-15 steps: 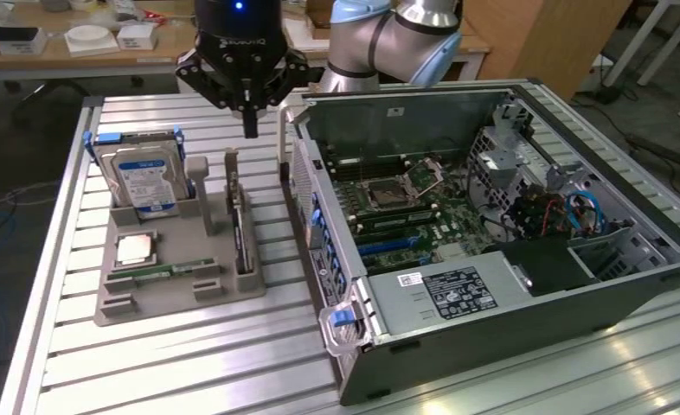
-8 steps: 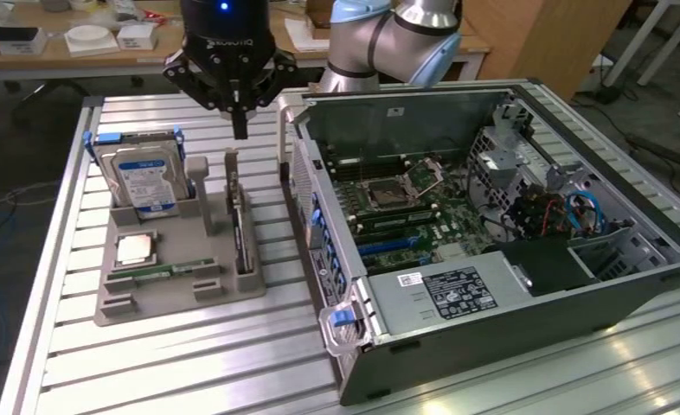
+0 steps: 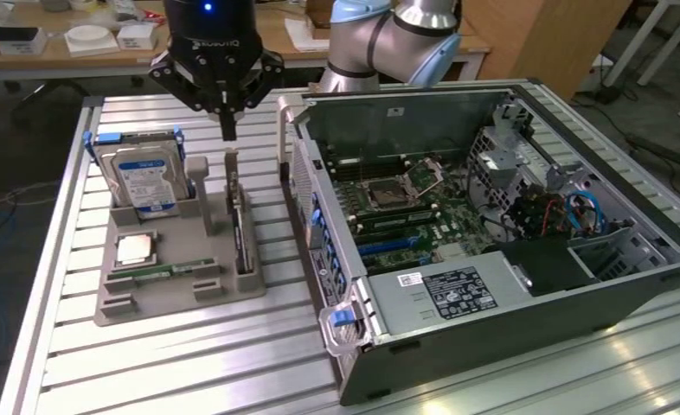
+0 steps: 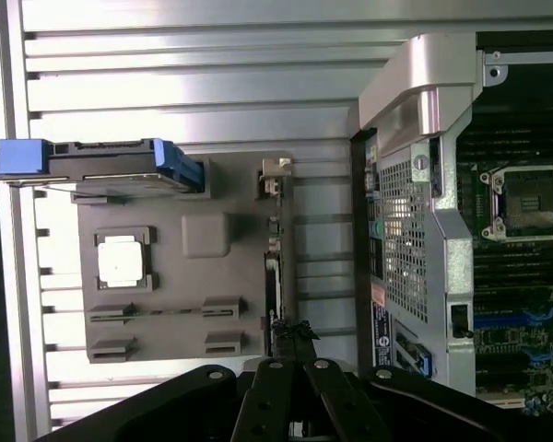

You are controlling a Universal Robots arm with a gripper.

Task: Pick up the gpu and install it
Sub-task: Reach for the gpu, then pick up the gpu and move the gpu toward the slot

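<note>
The gpu [image 3: 237, 220] is a thin dark card with a silver end bracket. It stands on edge in the slot along the grey holder tray [image 3: 184, 301], on the side nearest the computer. My gripper [image 3: 227, 131] hangs well above the card with its black fingers pressed together, and a wide gap shows between the fingertips and the bracket. In the wrist view the gpu [image 4: 274, 267] appears as a narrow strip along the edge of the tray [image 4: 180, 281], and the gripper [image 4: 291, 330] is shut over one end of it.
The tray also holds a silver blue-labelled hard drive [image 3: 144, 180], a square processor chip [image 3: 136, 249] and a green memory stick [image 3: 156, 271]. An open computer case [image 3: 617, 294] with its motherboard [image 3: 404, 203] exposed lies at the exterior view's right. Everything rests on a slatted metal table [image 3: 202, 372].
</note>
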